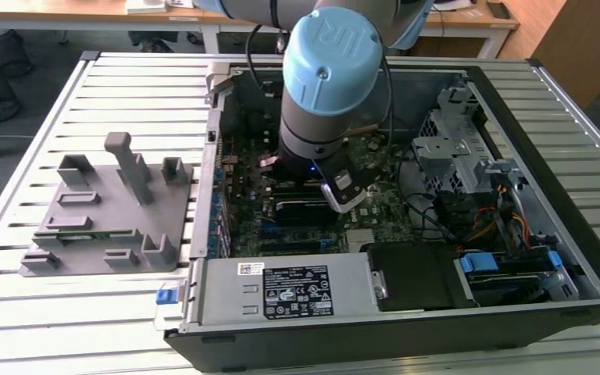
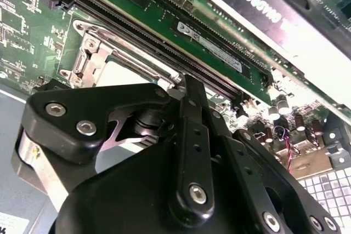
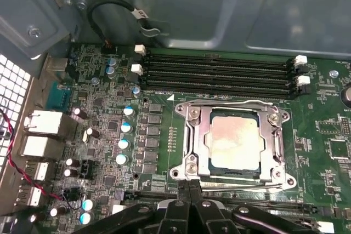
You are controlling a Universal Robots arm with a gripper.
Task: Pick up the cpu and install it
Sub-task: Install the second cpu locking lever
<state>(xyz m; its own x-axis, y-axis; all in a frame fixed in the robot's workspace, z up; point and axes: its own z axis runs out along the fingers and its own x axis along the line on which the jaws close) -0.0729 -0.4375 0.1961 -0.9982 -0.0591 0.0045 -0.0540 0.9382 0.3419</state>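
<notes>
CPU (image 3: 235, 142) installation happens inside the open computer case (image 1: 581, 258), on the green motherboard (image 3: 104, 119). In the first wrist view the cpu lies flat in its metal socket frame (image 3: 189, 135), just beside the memory slots (image 3: 219, 72). It looks level in the frame; doing this step well probably means checking it sits flush at every corner. The arm (image 1: 331, 78) reaches down into the case, wrist tilted. The gripper (image 3: 189, 189) hangs just beside the socket's edge, jaws pressed together, holding nothing.
</notes>
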